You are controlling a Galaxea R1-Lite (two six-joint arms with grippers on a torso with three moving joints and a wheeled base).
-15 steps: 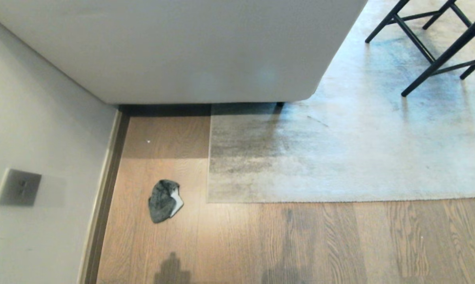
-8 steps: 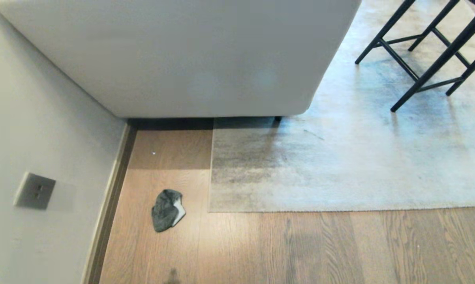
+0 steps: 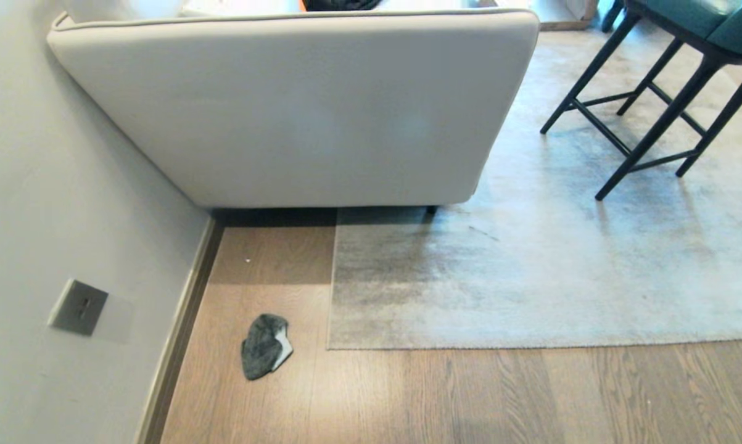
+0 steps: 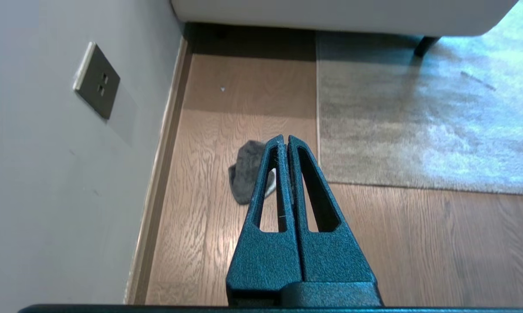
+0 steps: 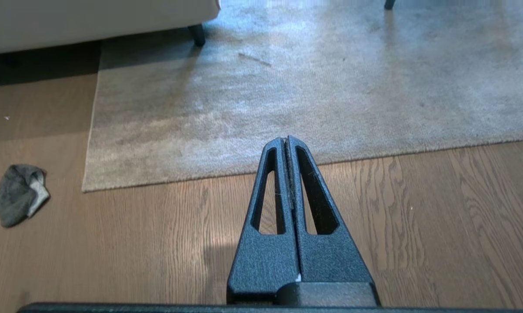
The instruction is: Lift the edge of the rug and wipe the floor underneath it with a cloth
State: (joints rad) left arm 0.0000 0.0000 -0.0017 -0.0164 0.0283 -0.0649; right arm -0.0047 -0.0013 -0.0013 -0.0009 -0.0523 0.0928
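We look down at a warm brown wood floor with a grey-beige rug lying flat on it. The rug edge runs straight across in front of us, its corner near the cloth, a small dark grey crumpled wad lying on the bare planks between the rug corner and the wall. A pale sofa stands behind, its foot on the rug, and a black-legged chair stands on the rug to the right.

Our left gripper hangs above the cloth, fingers pressed together, holding nothing. Our right gripper hangs over the floor just short of the rug edge, also closed and empty.

We judge the cloth light, soft and easy to pinch at its bunched middle. The rug looks thin and floppy but weighted by furniture; the free hem near the corner seems the best place to take hold.
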